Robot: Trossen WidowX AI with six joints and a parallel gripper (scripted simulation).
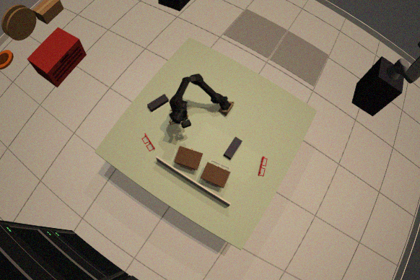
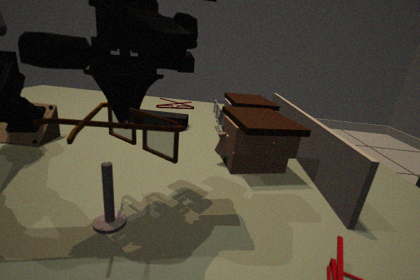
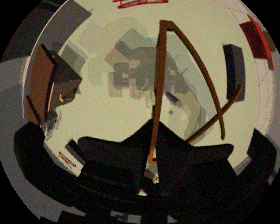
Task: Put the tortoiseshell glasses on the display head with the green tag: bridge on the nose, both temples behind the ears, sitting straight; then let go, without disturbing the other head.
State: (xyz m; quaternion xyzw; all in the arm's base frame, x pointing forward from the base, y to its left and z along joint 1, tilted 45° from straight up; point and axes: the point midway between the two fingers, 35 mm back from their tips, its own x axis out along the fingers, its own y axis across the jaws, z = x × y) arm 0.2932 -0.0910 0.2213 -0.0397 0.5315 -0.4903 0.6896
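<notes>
The tortoiseshell glasses (image 2: pixel 159 127) (image 3: pixel 160 75) are in the air, lenses hanging down in the exterior view, temples reaching left and crossing. My gripper (image 2: pixel 124 120) (image 3: pixel 153 122) is shut on their front frame near the bridge. The nearer display head (image 2: pixel 260 153) (image 1: pixel 188 158), brown-topped, shows no green tag on its front; its face looks bare of glasses. It stands to the right of the held glasses in the exterior view, apart from them. The other head (image 1: pixel 216 175) (image 2: pixel 251 101) stands behind it, with pale glasses (image 1: pixel 220 164) at its front.
A grey post on a round base (image 2: pixel 109 223) stands below and in front of the held glasses. A low wall (image 1: pixel 192 181) (image 2: pixel 333 144) runs behind both heads. Red glasses (image 1: pixel 148 142) and another red pair (image 1: pixel 263 166) lie either side. Dark blocks (image 1: pixel 158 102) (image 1: pixel 232 148) lie on the table.
</notes>
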